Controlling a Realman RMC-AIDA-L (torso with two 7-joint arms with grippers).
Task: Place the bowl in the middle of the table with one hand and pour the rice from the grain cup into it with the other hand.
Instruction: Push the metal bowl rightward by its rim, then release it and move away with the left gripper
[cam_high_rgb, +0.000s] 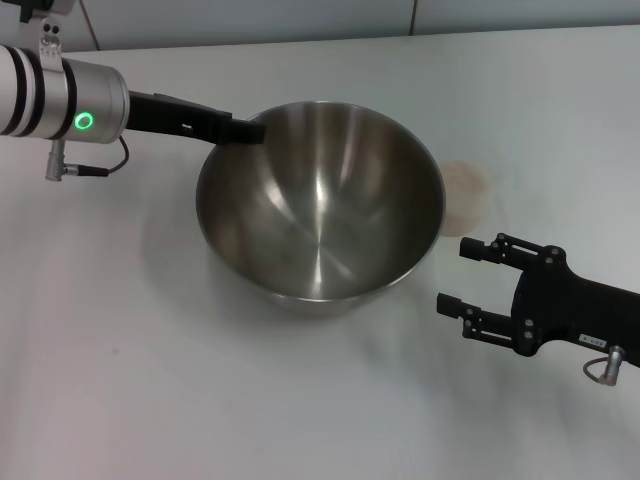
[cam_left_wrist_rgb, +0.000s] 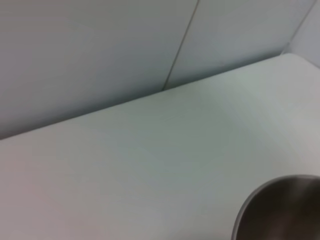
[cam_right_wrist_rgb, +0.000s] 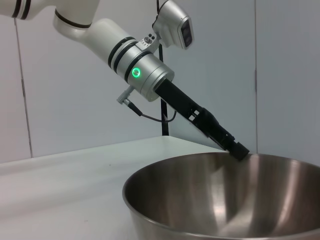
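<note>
The bowl stands on the white table, near its middle. My left gripper reaches in from the left and is opening at the bowl's far left rim. The right wrist view shows the bowl with the left gripper on its rim. A bit of the rim shows in the left wrist view. The grain cup stands just right of the bowl, pale rice showing inside. My right gripper is open and empty, in front of the cup and right of the bowl.
A grey wall runs along the table's far edge. The left arm's silver wrist with its green light hangs over the table's far left.
</note>
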